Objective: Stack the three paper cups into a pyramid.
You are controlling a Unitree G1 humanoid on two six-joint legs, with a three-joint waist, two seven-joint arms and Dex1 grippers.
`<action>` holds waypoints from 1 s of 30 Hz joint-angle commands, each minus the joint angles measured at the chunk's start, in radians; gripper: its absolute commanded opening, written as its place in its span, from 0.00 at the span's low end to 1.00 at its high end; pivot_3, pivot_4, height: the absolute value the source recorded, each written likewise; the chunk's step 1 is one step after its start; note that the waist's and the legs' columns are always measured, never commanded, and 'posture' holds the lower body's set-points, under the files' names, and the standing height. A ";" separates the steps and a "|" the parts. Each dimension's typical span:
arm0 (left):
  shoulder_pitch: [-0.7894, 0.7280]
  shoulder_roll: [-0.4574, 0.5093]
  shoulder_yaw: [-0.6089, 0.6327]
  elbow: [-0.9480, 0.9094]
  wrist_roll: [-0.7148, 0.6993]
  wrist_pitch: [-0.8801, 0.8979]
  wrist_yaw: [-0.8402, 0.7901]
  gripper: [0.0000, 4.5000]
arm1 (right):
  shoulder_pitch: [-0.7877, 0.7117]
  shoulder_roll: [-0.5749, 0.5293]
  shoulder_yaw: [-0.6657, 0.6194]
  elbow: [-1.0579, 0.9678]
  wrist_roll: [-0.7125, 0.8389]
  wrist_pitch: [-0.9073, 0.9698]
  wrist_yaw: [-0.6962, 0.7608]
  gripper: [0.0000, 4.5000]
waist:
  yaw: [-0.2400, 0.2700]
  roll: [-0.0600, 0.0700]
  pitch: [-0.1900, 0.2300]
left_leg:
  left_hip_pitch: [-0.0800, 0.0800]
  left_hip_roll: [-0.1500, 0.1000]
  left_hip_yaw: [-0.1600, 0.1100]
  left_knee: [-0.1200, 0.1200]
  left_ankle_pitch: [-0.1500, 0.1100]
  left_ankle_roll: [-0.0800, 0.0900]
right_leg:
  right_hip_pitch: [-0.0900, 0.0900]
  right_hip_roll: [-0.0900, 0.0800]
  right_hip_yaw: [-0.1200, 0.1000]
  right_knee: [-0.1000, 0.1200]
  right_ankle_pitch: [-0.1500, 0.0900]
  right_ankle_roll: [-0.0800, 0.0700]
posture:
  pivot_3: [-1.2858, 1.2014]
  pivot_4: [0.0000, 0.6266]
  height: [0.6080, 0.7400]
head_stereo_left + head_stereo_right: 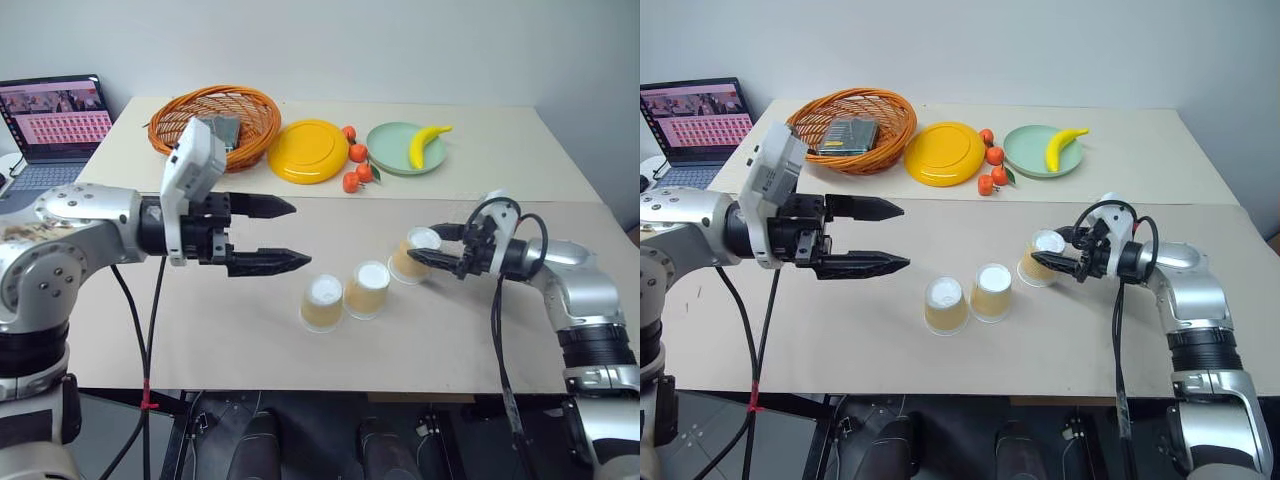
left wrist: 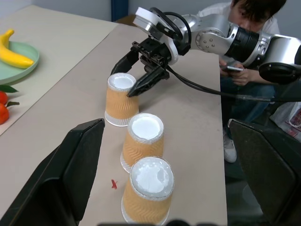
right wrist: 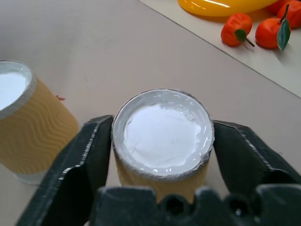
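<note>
Left gripper (image 1: pixel 262 235): two black pointed fingers spread wide and holding nothing; it hangs above the counter, aimed toward the cups from their left, well apart from the nearest one.
Counter (image 1: pixel 200 340): flat, matte beige board; the three cups stand on it in a slanting row, all upside down with white bases up.
Left cup (image 1: pixel 322 303): small tapered paper cup, tan-yellow ribbed sides with a wavy pattern, white round base on top; upright, just beside the middle one.
Middle cup (image 1: pixel 367 289): same make; the two look close enough to serve as the bottom pair, though whether they touch cannot be told.
Right cup (image 1: pixel 414 255): same make, long axis vertical, a little further from the middle cup; it sits between the fingers of the right gripper.
Right gripper (image 1: pixel 436 246): comes in from the right, nearly level; its black fingers press the cup's sides just under the base, closed on it.
Key relation: the right arm is plainly the nearer; the bottom pair lies to the left of the gripped cup, so the likely move is lift, then carry leftward over the gap between them; thin paper may dent under a hard squeeze.
</note>
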 commanded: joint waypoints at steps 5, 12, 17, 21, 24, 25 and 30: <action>-0.001 0.009 0.007 -0.025 0.012 -0.037 -0.007 1.00 | -0.035 -0.009 -0.028 -0.001 -0.016 -0.042 0.001 0.58 | -0.001 0.000 0.000 | 0.000 0.000 0.000 0.000 0.000 0.000 | 0.000 0.000 0.000 0.000 0.000 0.000 | 0.52 0.24 0.94; 0.005 0.015 -0.001 -0.004 0.015 -0.052 -0.042 1.00 | -0.062 -0.148 -0.090 -0.168 0.062 0.104 0.065 0.58 | 0.003 0.001 0.001 | 0.000 0.000 0.000 -0.001 0.000 0.000 | 0.000 0.000 0.000 0.000 0.000 0.000 | 0.52 0.24 0.94; 0.024 -0.005 -0.042 0.019 0.060 -0.094 -0.080 1.00 | -0.178 -0.210 -0.027 -0.309 0.078 0.259 0.081 0.58 | -0.008 0.001 0.001 | 0.000 0.000 0.001 -0.001 0.000 0.000 | -0.001 0.000 0.000 0.000 0.000 0.000 | 0.52 0.24 0.94; 0.037 -0.024 -0.077 0.037 0.101 -0.140 -0.102 1.00 | -0.305 -0.209 0.015 -0.367 0.135 0.409 0.110 0.58 | -0.009 0.001 0.001 | 0.001 0.001 0.001 -0.001 0.000 0.000 | -0.001 0.001 0.001 0.001 0.000 0.000 | 0.52 0.24 0.94; 0.049 -0.034 -0.094 0.044 0.126 -0.166 -0.115 1.00 | -0.363 -0.189 0.042 -0.396 0.169 0.494 0.116 0.58 | -0.001 0.000 0.001 | 0.000 0.001 0.001 -0.002 0.000 0.000 | -0.001 0.000 0.000 0.000 -0.001 -0.002 | 0.52 0.24 0.94; 0.053 -0.036 -0.098 0.046 0.134 -0.174 -0.118 1.00 | -0.380 -0.179 0.051 -0.404 0.182 0.523 0.117 0.58 | 0.002 0.000 0.001 | -0.001 0.001 0.001 -0.002 0.000 0.000 | -0.001 0.000 0.000 0.000 -0.001 -0.002 | 0.52 0.24 0.94; 0.069 -0.043 -0.093 0.043 0.146 -0.181 -0.119 1.00 | -0.410 -0.161 0.088 -0.456 0.222 0.603 0.125 0.58 | 0.006 0.000 0.001 | -0.001 0.001 0.001 -0.003 0.000 0.000 | -0.003 0.000 0.000 0.000 -0.001 -0.002 | 0.52 0.24 0.94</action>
